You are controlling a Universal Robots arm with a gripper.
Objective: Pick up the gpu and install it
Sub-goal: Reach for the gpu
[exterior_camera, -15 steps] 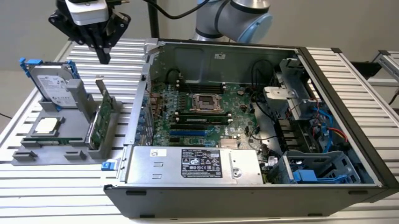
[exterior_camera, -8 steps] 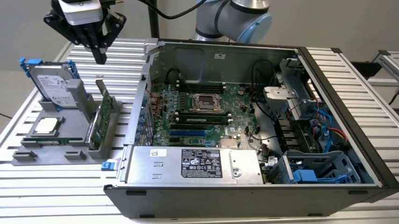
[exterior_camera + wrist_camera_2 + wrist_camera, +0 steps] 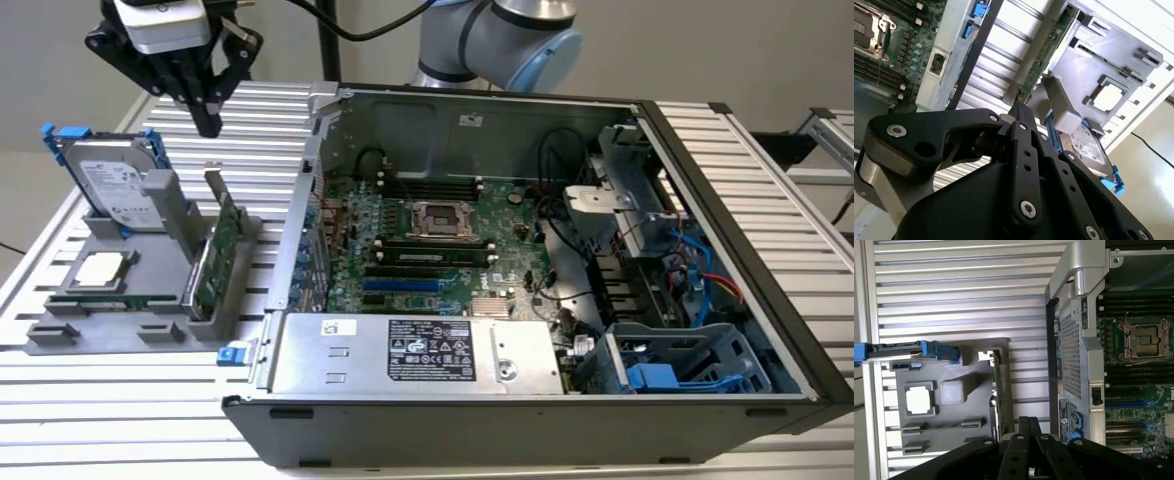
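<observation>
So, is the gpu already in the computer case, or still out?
Still out. The gpu stands on edge in the grey holder beside the case, and the pincer hangs above it.

Ribbed silver table (image 3: 120,400), slats running across in the exterior view. Bears two things directly: a grey parts holder (image 3: 100,335) toward the exterior view's left, and an open black computer case (image 3: 534,435) just beside it to the right. Leaves bare slats between them.
</observation>
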